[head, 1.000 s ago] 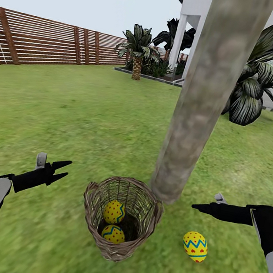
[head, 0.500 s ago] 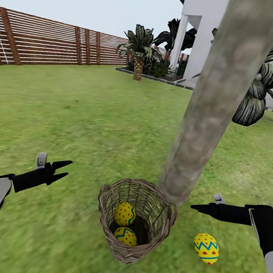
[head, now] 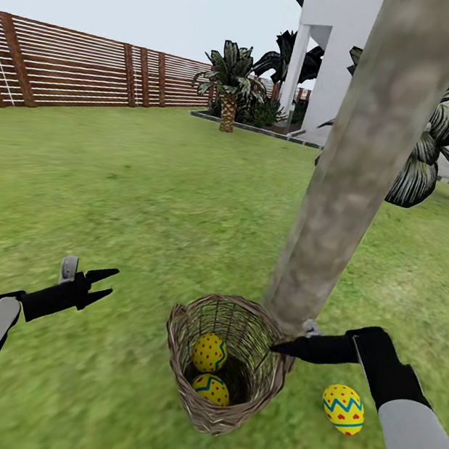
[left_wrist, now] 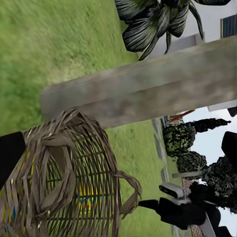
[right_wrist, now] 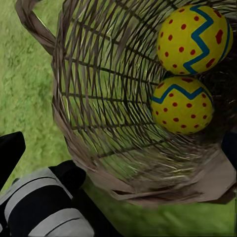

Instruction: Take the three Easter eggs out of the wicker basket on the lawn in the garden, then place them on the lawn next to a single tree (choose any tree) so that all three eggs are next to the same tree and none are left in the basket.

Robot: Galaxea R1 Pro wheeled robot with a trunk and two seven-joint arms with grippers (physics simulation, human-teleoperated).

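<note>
Change since 0.5 s ago: right gripper (head: 282, 348) has swung inward from well off the wicker basket (head: 223, 363) to its near-right rim; left gripper (head: 106, 286) holds its place; basket, eggs and tree unchanged.

Head view, eggs: two yellow eggs with red dots and blue zigzag bands lie deep in the basket, the upper egg (head: 209, 352) touching the lower egg (head: 211, 389); a third egg (head: 343, 409) lies on the lawn (head: 149, 189) just right of the basket, near the foot of the tree (head: 360, 167).

Head view, basket: brown open-weave wicker, deep bowl, loop handle at the left rim, standing close beside the trunk base.

Head view, jaws: left jaws parted, empty, well left of the basket; right fingers look drawn to a point at the rim, holding nothing that can be seen.

Head view, surroundings: mottled grey-brown smooth trunk; slatted wooden fence (head: 75, 69); white house (head: 323, 43); short palm (head: 230, 86).

Left wrist view: basket (left_wrist: 64, 182) seen from outside, yellow showing through the weave; trunk (left_wrist: 143, 84) behind it; right gripper (left_wrist: 148, 203) at the far rim.

Right wrist view: both eggs (right_wrist: 193, 38) (right_wrist: 181, 104) rest against the basket's inner wall (right_wrist: 103, 89); grass shows through the weave.
</note>
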